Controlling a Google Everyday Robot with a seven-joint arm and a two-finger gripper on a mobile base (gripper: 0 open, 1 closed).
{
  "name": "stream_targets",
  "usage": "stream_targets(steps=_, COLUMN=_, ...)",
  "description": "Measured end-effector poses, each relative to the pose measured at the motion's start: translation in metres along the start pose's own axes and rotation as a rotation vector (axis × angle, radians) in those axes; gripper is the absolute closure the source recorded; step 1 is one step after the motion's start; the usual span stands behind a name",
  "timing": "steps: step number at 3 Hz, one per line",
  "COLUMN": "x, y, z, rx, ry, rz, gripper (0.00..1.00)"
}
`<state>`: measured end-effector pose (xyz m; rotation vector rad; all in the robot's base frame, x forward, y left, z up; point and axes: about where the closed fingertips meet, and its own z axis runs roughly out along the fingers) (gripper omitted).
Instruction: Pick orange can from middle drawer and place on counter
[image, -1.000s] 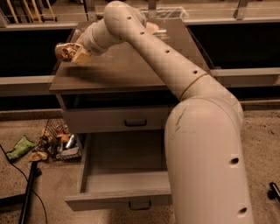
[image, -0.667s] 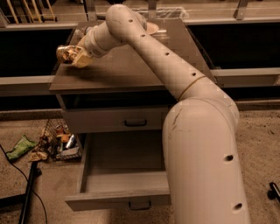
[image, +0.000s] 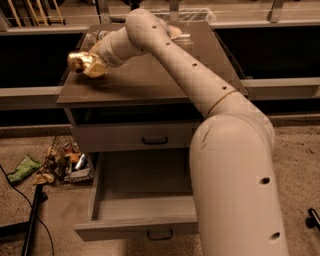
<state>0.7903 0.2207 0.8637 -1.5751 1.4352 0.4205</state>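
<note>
The orange can (image: 76, 59) is shiny orange-gold and sits at the left end of the counter (image: 150, 80), between the fingertips of my gripper (image: 86, 64). The gripper is opening around the can; I cannot tell whether the can rests on the counter top or hangs just above it. My arm reaches over the counter from the right. The middle drawer (image: 142, 220) is pulled open below, and its inside shows only bare grey floor. My arm's large lower link hides the drawer's right part.
The upper drawer (image: 135, 137) is closed. A clear bottle (image: 98, 36) and a pale object (image: 176, 33) lie at the back of the counter. A wire basket of litter (image: 67, 161), a green wrapper (image: 22, 168) and a black pole (image: 34, 215) lie on the floor at left.
The gripper and the can have stayed at the counter's left end, shifting only slightly. The drawers have not moved.
</note>
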Motion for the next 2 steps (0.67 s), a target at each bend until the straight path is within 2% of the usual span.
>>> stream_targets(steps=1, x=-0.007, y=0.001, z=-0.007, rx=0.014, ry=-0.027, rz=-0.012, gripper=0.0)
stream_targets(steps=2, x=-0.026, y=0.001, z=-0.029, rx=0.046, ry=-0.09, rz=-0.058, gripper=0.0)
